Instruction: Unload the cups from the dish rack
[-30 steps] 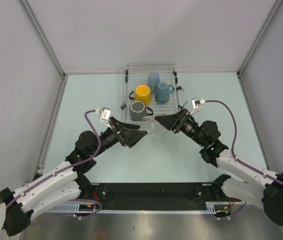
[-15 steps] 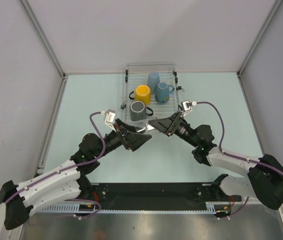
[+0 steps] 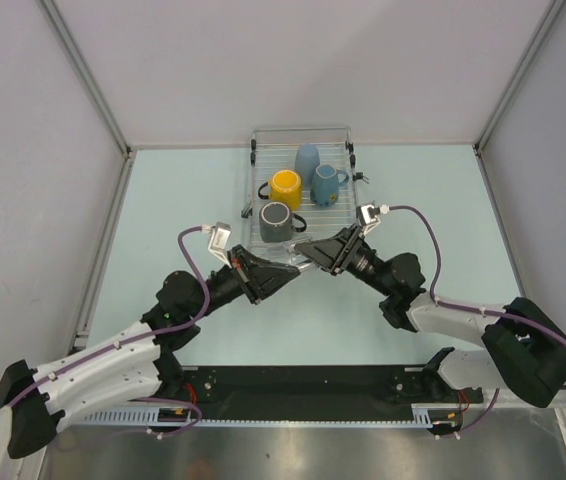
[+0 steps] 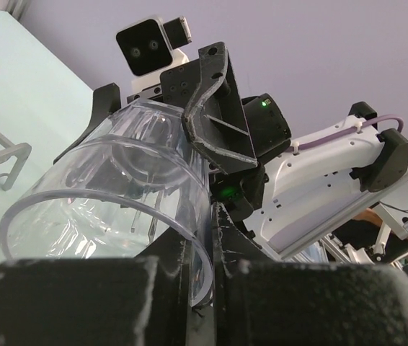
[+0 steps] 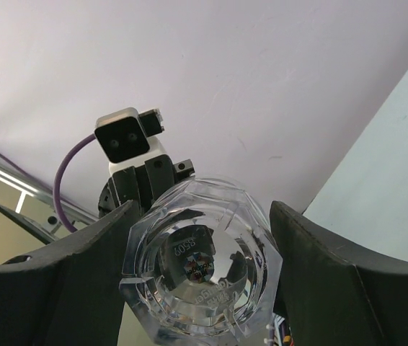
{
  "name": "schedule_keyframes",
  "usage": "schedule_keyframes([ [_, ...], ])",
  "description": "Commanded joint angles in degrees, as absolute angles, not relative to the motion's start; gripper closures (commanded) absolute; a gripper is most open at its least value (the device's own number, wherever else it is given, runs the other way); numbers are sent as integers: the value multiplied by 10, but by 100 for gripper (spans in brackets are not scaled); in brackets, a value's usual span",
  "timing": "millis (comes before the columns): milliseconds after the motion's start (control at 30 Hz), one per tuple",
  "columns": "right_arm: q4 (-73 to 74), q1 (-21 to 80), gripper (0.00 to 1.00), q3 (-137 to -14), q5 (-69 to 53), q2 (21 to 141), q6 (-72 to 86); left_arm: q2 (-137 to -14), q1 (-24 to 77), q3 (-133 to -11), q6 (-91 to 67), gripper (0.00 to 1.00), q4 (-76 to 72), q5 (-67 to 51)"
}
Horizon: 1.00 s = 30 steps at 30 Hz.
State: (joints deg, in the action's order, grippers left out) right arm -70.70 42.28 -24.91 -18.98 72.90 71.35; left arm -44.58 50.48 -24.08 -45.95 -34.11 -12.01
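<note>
A clear glass tumbler (image 3: 299,256) hangs on its side above the table, in front of the dish rack (image 3: 303,131), between both grippers. My left gripper (image 3: 285,267) is shut on the tumbler's rim wall (image 4: 202,238), one finger inside and one outside. My right gripper (image 3: 310,250) grips the tumbler's faceted base (image 5: 200,270) across its width, a finger on each side. In the rack stand a yellow mug (image 3: 285,187), a dark grey mug (image 3: 276,220), a blue handled mug (image 3: 325,183) and a pale blue handleless cup (image 3: 307,158).
The rack stands at the back middle of the pale green table (image 3: 433,200). Grey walls (image 3: 33,150) close in the left, right and back. A black rail (image 3: 313,385) runs along the near edge by the arm bases.
My left gripper has shut on the tumbler's rim; a second ago it stood open beside it. The right gripper, still holding the tumbler, has moved left towards the left gripper.
</note>
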Motion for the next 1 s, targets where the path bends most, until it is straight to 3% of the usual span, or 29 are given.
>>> schedule_keyframes([
  [0, -752, 432, 92, -259, -210, 719, 705, -444, 503, -238, -453, 100, -337, -98],
  [67, -720, 428, 68, -259, -218, 707, 700, -438, 503, -249, -446, 100, -303, -86],
  [100, -709, 427, 47, -255, -218, 700, 696, -434, 503, -253, -436, 100, -289, -81],
  [133, -688, 423, 37, -251, -212, 683, 689, -426, 503, -258, -431, 100, -278, -77],
  [167, -675, 420, 19, -247, -207, 673, 684, -424, 503, -265, -424, 100, -253, -66],
  [233, -632, 408, 3, -242, -199, 640, 674, -411, 503, -273, -408, 100, -230, -55],
  [400, -473, 366, 0, -265, -186, 557, 620, -397, 503, -315, -367, 100, -131, -9],
  [467, -339, 351, 0, -300, -153, 511, 566, -390, 502, -336, -355, 100, -79, 15],
  [667, 18, 349, 0, -431, 26, 466, 441, -392, 502, -425, -318, 100, 107, 129],
  [833, 160, 372, 0, -469, 153, 466, 410, -426, 502, -501, -306, 100, 263, 234],
  [967, 241, 407, 0, -492, 256, 481, 412, -504, 502, -590, -309, 100, 387, 230],
])
